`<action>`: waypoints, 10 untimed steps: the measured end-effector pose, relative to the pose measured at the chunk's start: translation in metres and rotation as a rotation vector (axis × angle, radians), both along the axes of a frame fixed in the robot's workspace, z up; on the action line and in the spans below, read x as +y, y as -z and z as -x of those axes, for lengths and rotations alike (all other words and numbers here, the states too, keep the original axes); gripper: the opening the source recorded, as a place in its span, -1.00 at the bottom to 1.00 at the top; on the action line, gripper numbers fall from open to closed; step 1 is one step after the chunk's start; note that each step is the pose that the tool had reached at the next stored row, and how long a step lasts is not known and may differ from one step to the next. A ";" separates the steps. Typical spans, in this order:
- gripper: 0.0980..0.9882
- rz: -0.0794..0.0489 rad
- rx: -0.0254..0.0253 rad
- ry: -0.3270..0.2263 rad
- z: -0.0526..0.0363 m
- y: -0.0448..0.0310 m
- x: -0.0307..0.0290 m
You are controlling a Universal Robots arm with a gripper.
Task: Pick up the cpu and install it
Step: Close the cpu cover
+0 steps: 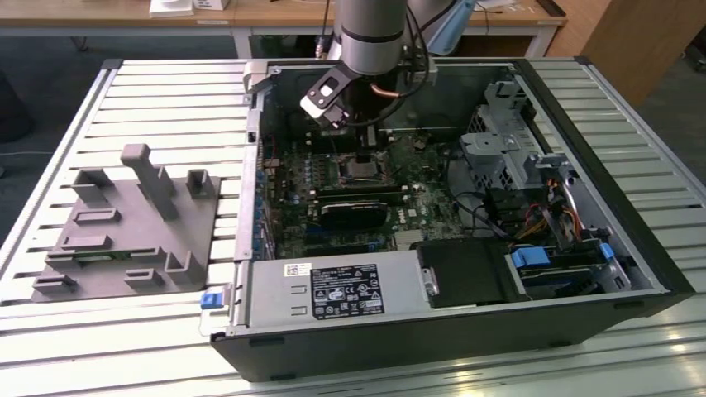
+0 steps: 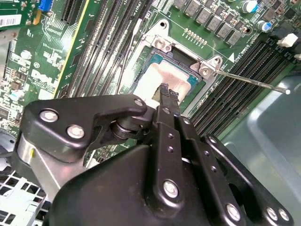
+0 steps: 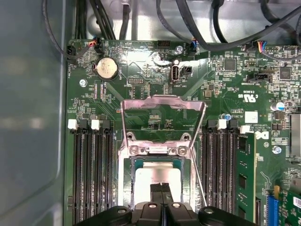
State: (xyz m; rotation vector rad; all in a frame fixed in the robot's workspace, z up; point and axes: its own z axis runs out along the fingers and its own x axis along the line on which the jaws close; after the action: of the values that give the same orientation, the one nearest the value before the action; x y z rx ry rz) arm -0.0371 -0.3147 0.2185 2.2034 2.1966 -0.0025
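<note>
The cpu (image 3: 157, 175) lies flat in the motherboard socket (image 1: 362, 171), its silvery-grey lid (image 2: 149, 77) facing up. The socket's metal load plate (image 3: 162, 100) stands swung open behind it, and the thin lever rod (image 2: 254, 82) sticks out to one side. My gripper (image 3: 162, 188) hangs straight over the cpu lid with its two black fingers pressed together and nothing between them. In the second wrist view the fingertips (image 2: 164, 90) sit just above or on the lid; I cannot tell whether they touch. In the exterior view the gripper (image 1: 368, 153) reaches down into the open computer case.
The case walls (image 1: 574, 124) enclose the work area. Memory slots (image 3: 89, 165) flank the socket on both sides. A black block (image 1: 353, 213) sits just in front of the socket, a power supply (image 1: 331, 289) nearer still. A grey fixture (image 1: 121, 223) stands at the exterior view's left.
</note>
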 end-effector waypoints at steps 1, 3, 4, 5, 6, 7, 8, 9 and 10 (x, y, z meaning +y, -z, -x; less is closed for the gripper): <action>-0.98 0.001 -0.0001 0.000 0.0000 -0.0009 0.0000; -0.98 0.002 0.0000 0.000 0.0000 -0.0032 0.0000; -0.98 0.002 0.0000 0.000 0.0000 -0.0043 0.0000; -0.98 0.002 0.0000 0.000 0.0000 -0.0053 0.0000; -0.98 0.002 0.0000 0.000 0.0000 -0.0060 0.0000; -0.98 0.002 0.0000 0.000 0.0000 -0.0067 0.0000; -0.98 0.002 0.0000 0.000 0.0000 -0.0076 0.0000; -0.98 0.002 0.0000 0.000 0.0000 -0.0084 0.0000; -0.98 0.002 -0.0001 0.000 0.0000 -0.0095 0.0001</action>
State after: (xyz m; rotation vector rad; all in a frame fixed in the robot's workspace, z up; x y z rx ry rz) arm -0.0371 -0.3147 0.2280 2.2022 2.1955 -0.0049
